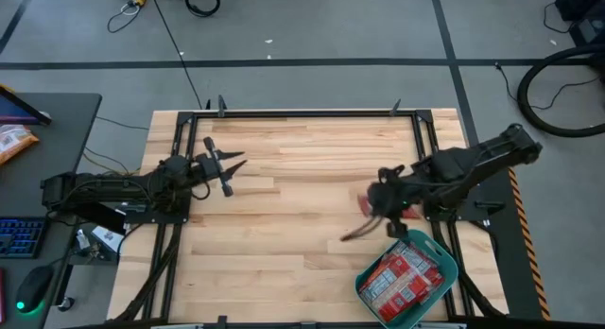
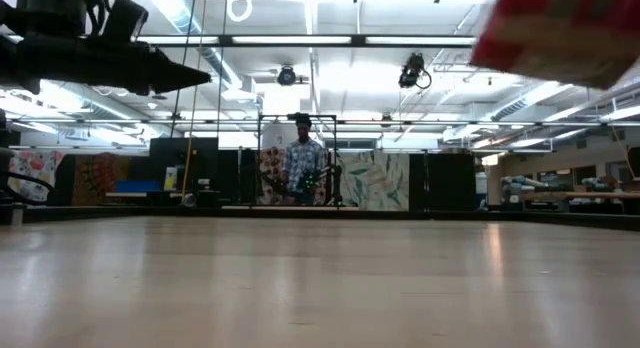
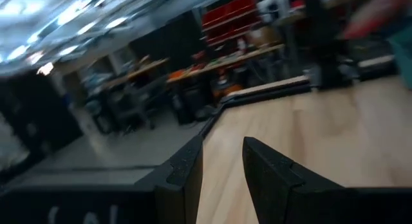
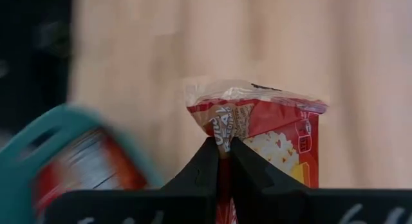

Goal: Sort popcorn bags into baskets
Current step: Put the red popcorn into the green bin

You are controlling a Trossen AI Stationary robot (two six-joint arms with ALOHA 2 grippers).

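Only the right wrist view shows the right tool (image 4: pixel 221 161) pinching a popcorn bag (image 4: pixel 270 130).

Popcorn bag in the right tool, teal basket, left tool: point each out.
popcorn bag (image 4: pixel 270 130), right wrist view, red front face
teal basket (image 1: pixel 444 254), high view, upper rim
left tool (image 1: pixel 236 164), high view, between its fingertips

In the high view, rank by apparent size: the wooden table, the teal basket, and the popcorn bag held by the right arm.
1. Wooden table, largest by far.
2. Teal basket.
3. Held popcorn bag, smallest, though partly hidden by the right gripper, so its full size is unsure.
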